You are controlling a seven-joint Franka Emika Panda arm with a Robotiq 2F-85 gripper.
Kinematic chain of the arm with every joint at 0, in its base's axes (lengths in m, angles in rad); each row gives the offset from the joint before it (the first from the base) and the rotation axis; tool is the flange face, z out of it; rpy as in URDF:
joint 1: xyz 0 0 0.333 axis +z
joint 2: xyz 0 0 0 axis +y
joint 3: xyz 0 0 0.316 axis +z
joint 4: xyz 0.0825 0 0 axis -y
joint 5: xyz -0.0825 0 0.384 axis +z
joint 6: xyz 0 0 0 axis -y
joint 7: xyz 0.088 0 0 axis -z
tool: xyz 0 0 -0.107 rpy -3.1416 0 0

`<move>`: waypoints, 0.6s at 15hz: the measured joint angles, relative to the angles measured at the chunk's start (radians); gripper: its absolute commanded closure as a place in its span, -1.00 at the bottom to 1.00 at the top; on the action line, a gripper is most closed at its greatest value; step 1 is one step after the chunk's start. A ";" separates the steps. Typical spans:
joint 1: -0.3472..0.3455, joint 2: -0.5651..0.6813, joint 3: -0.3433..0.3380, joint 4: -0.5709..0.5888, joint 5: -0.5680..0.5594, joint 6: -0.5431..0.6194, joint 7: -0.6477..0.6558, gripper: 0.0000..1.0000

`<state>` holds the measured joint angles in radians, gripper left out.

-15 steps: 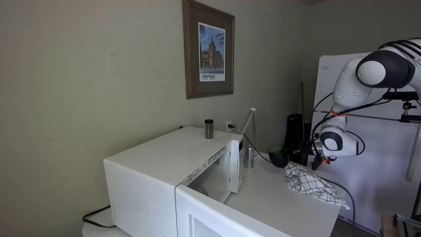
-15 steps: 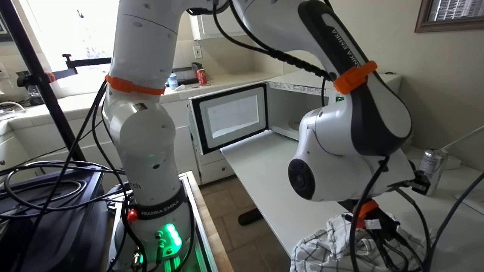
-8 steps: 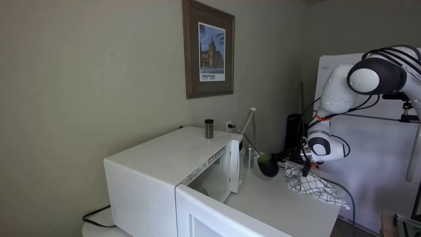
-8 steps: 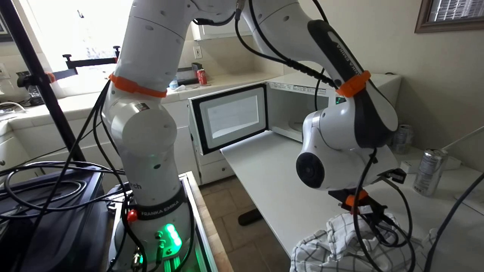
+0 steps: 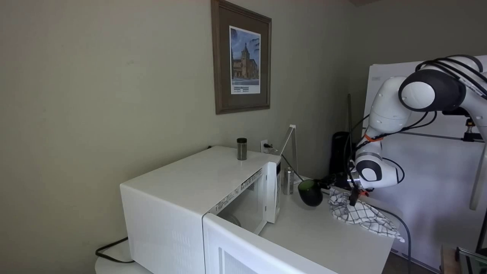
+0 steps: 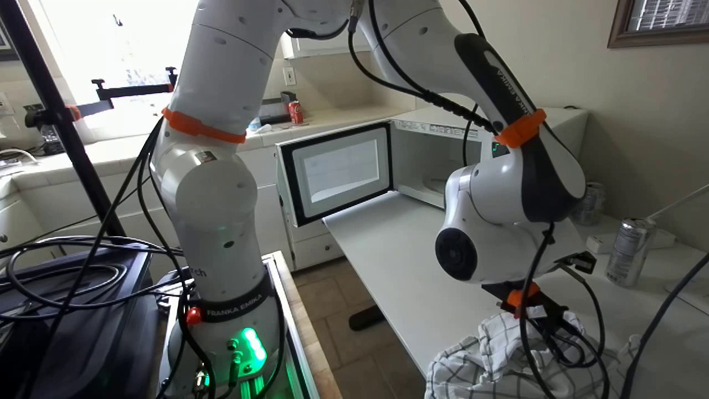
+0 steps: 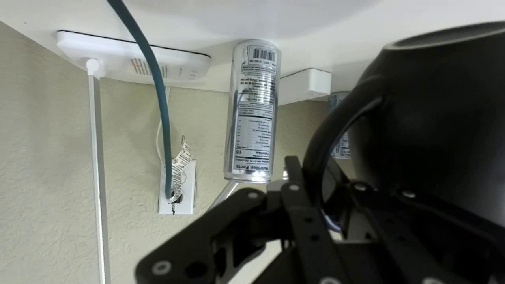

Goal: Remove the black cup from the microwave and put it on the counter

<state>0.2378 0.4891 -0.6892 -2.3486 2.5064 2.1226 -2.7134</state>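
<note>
The black cup (image 5: 311, 195), green inside, hangs tilted from my gripper (image 5: 324, 183). In the wrist view the cup (image 7: 430, 118) fills the right side with its base ring showing at the top. My gripper (image 7: 313, 169) has one finger on each side of its handle (image 7: 339, 114), shut on it. The cup is low over the white counter (image 5: 323, 236); I cannot tell whether any part touches. The arm hides the cup in an exterior view that shows the counter (image 6: 388, 249). The white microwave (image 5: 163, 224) stands with its door (image 6: 338, 172) wide open.
A silver can (image 7: 252, 114) stands near the cup, with a white box (image 7: 305, 85) and a second can (image 6: 591, 205) by the wall. A checked cloth (image 5: 359, 214) lies under the wrist. A dark cylinder (image 5: 242, 149) stands on the microwave. Cables hang by the arm.
The gripper and the cup have moved down and to the left, toward the microwave, in an exterior view. In the last half second they sank only slightly. The door has not moved.
</note>
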 measured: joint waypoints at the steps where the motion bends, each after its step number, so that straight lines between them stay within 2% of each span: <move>1: -0.009 0.010 0.012 0.008 0.000 -0.016 0.000 0.91; 9: -0.104 0.131 0.126 0.109 0.000 -0.145 -0.001 0.91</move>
<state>0.1339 0.6198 -0.5634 -2.2391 2.5063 1.9771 -2.7146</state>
